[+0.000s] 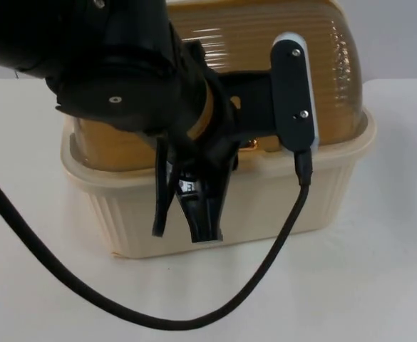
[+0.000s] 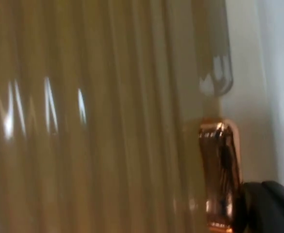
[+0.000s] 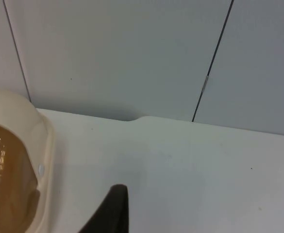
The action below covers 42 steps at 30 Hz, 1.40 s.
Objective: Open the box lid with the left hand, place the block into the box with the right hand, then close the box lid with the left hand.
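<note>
left gripper (image 1: 194, 214) down at the box front, fingers spread, gripping nothing | box (image 1: 279, 206) mid-table, amber ribbed lid (image 1: 265, 43) shut, copper latch (image 2: 219, 174) by a fingertip | right gripper waits beside the box over bare table (image 3: 190, 170), grip unclear | step: opening lid | next: catch the latch, lift | block unseen

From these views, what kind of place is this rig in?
Probably a lab or test bench, not a home: a bare white table top ending at a grey partition wall, with a cream box under an amber lid, the left gripper at its front.
</note>
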{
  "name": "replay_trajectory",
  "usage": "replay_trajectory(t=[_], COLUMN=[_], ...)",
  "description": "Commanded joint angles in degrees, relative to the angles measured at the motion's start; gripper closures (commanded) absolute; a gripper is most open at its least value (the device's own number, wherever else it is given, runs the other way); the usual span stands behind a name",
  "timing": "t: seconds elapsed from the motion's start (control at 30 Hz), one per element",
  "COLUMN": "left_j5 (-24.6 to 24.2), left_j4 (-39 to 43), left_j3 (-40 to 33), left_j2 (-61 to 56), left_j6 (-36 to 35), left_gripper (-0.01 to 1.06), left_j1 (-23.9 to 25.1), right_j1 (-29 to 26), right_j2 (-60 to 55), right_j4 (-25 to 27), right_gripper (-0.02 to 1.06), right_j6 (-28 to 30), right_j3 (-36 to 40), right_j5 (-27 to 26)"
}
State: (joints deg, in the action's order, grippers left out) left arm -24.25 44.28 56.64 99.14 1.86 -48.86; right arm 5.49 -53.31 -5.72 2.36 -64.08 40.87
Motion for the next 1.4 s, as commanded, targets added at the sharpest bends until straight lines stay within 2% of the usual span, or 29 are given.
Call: replay_trajectory(t=[0.0,0.2,0.4,0.63,0.73,0.9,1.13,1.23,1.37], left_j5=[-1.49,-3.33,-3.96,-5.30,-4.73,-5.66,-8.49,-9.51,-9.52], left_j4=[4.63,9.24,9.24,8.12,4.05,-14.74,-17.23,-21.72,-24.52], left_j3=[0.34,0.34,1.49,5.84,7.35,11.75,16.07,17.99,19.04], left_j2=[-0.18,-0.18,-0.18,-0.18,-0.18,-0.18,-0.18,-0.18,-0.18], left_j6=[-4.79,-6.68,-6.42,-0.33,3.41,21.07,24.18,28.95,29.82], left_gripper=[1.05,1.05,1.05,1.05,1.05,1.05,1.05,1.05,1.05], left_j1=[0.30,0.30,0.30,0.30,1.02,5.76,8.93,10.35,11.92], right_j1=[-0.25,-0.25,-0.25,-0.25,-0.25,-0.25,-0.25,-0.25,-0.25], right_j2=[0.18,0.18,0.18,0.18,0.18,0.28,0.28,0.28,0.28], right_j4=[-0.14,-0.14,-0.14,-0.14,-0.14,-0.14,-0.14,-0.14,-0.14], right_gripper=[0.00,0.00,0.00,0.00,0.00,0.00,0.00,0.00,0.00], right_j6=[0.13,0.13,0.13,0.13,0.13,0.13,-0.04,-0.04,-0.02], right_j3=[0.30,0.30,0.30,0.30,0.30,0.30,0.30,0.30,0.30], right_j5=[-0.42,-0.42,-0.42,-0.18,-0.18,0.06,0.05,0.05,-0.06])
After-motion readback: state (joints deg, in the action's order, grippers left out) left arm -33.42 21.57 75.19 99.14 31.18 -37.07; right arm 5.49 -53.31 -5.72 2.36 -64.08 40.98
